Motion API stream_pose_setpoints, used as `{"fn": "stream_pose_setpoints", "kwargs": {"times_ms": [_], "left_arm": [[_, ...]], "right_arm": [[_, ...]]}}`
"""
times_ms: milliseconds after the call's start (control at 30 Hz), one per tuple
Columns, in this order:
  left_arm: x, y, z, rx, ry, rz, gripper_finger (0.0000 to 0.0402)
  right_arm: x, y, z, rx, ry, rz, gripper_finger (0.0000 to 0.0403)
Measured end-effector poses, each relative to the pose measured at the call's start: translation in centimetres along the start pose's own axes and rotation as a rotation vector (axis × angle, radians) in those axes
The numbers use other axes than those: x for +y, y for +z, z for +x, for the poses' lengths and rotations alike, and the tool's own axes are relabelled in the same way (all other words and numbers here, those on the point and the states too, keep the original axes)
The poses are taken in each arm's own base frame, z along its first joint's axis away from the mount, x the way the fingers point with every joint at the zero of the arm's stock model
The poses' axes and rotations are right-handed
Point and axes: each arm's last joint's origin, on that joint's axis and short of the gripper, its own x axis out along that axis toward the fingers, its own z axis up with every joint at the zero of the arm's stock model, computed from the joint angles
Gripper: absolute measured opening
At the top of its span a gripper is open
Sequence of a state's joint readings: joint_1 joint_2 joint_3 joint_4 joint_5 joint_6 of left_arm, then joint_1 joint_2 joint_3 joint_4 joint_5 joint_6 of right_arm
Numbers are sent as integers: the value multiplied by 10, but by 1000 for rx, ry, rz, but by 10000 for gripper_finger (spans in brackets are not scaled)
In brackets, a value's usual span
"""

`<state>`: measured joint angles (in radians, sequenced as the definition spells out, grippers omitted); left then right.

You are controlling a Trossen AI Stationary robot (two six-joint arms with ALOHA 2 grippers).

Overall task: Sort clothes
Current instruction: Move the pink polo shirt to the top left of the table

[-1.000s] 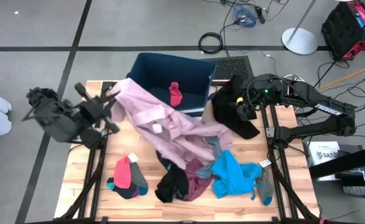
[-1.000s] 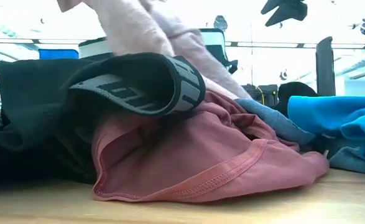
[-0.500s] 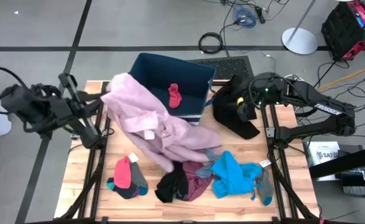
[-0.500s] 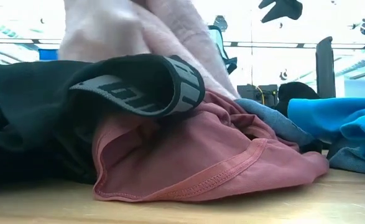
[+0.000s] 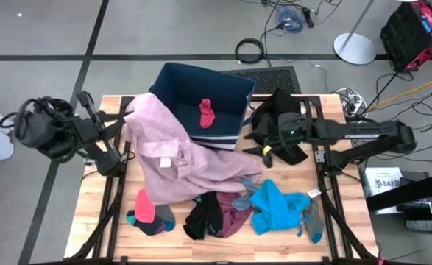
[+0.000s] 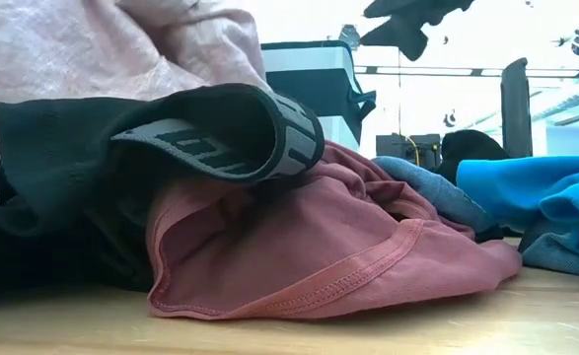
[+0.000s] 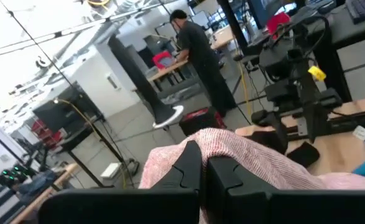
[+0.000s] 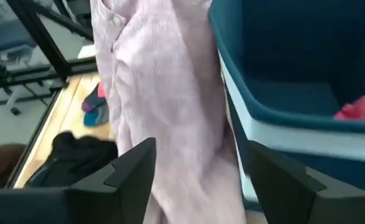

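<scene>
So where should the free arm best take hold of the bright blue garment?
Probably from straight above, on the raised bunched fold in the middle of the bright blue garment. It lies crumpled in a heap, so that hump gives the jaws cloth to pinch, away from the maroon garment beside it.

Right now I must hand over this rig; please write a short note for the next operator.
Left gripper: shut on the pale pink shirt, holding it up at the table's left edge.
Right gripper: open, empty, beside the black garment.
Done: one red sock lies in the blue bin.
Left: pink shirt, black garment, blue top, maroon piece, remaining socks.
</scene>
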<state>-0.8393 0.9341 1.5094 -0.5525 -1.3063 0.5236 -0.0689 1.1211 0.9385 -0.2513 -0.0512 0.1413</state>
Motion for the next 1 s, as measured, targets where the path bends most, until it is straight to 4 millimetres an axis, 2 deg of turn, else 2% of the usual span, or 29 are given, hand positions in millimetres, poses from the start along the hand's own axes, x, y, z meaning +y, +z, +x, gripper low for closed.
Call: {"fn": "stream_pose_setpoints", "kwargs": {"times_ms": [167,300,400,467,633,733,933,1000], "left_arm": [[-4,-12,-1,38,-18,-15,0],[-4,-18,-1,57,-24,-29,0],[-3,-20,-2,62,-25,-33,0],[-2,-20,-2,62,-25,-36,0],[2,-22,-3,56,-36,-46,0],[4,-22,-4,53,-40,-52,0],[6,-23,-4,52,-40,-58,0],[6,-23,-4,52,-40,-58,0]], "right_arm": [[2,-9,40,19,15,-15,166],[6,-17,65,32,8,-22,87],[10,-19,74,16,-59,-51,23],[12,-18,74,-3,-129,-70,8],[13,-16,64,-18,-295,-88,4],[10,-17,55,9,-392,-86,2],[-3,-26,39,85,-697,-69,1],[-5,-27,36,93,-739,-64,0]]}}
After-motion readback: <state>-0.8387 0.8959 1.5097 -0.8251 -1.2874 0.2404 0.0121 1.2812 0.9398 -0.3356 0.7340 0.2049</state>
